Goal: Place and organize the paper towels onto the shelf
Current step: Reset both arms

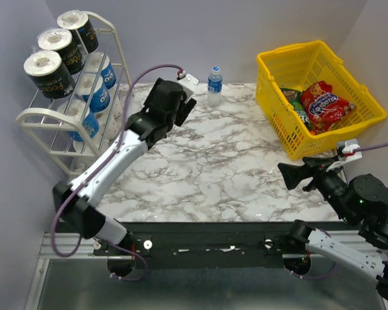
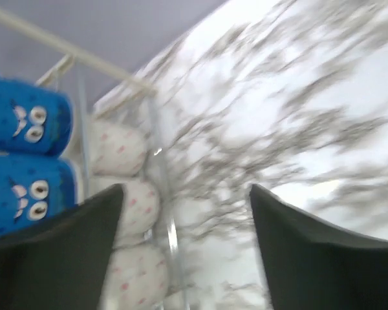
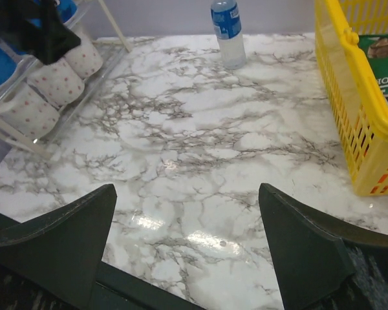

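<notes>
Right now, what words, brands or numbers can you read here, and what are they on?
No text reads cleanly.
Black paper towels: gold lettering, too small.
Red snack bag: brand blurred.
Green packet: white letters cut off at the edge.
Water bottle label: too small.
Blue paper towels: cartoon eyes, no words.

Water bottle (image 3: 227, 32) upright on desk (image 3: 200, 148) | yellow basket (image 3: 349, 97) right of bottle | paper towels (image 3: 52, 84) in shelf (image 3: 113, 26) left of bottle | right gripper (image 3: 186, 194) jaws apart
</notes>
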You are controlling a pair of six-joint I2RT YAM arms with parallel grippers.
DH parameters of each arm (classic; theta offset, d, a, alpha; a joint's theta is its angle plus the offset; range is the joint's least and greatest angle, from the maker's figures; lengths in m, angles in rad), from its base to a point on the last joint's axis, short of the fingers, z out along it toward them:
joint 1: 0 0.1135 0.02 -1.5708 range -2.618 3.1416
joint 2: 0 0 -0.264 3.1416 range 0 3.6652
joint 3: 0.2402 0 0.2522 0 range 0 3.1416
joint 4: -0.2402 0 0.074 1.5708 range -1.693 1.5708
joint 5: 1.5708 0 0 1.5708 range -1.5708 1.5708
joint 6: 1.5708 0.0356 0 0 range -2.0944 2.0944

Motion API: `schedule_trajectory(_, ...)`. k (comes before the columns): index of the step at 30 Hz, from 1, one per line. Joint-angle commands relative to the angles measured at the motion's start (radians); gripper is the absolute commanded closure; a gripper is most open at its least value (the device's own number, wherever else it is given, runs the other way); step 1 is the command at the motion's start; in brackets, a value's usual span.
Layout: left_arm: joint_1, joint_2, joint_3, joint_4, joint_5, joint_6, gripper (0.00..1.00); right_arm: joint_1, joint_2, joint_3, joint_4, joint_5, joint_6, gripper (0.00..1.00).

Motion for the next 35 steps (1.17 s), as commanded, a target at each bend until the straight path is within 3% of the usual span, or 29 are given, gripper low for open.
schedule_trajectory(1, -0.032, -0.33, -0.119, 0.08, 0.514, -0.229, 0.01, -0.002, 0.037, 0.064, -0.096, -0.011, 0.075, 0.0)
schedule_trajectory(6, -0.035, -0.588, -0.369, 0.168, 0.702, -0.342, 0.01, 0.0, 0.013, 0.007, -0.031, -0.032, 0.17, 0.0)
schedule_trajectory(10, -0.035, -0.807, -0.552, 0.195, 0.716, -0.439, 0.01, 0.0, 0.003, -0.022, 0.007, -0.055, 0.22, 0.0)
schedule_trajectory(16, -0.035, -0.987, -0.724, 0.2, 0.721, -0.506, 0.01, -0.002, 0.043, -0.008, 0.021, -0.026, 0.226, 0.0)
schedule_trajectory(35, -0.035, -1.035, -0.761, 0.226, 0.678, -0.559, 0.01, -0.002, 0.04, -0.029, 0.055, -0.072, 0.233, 0.0)
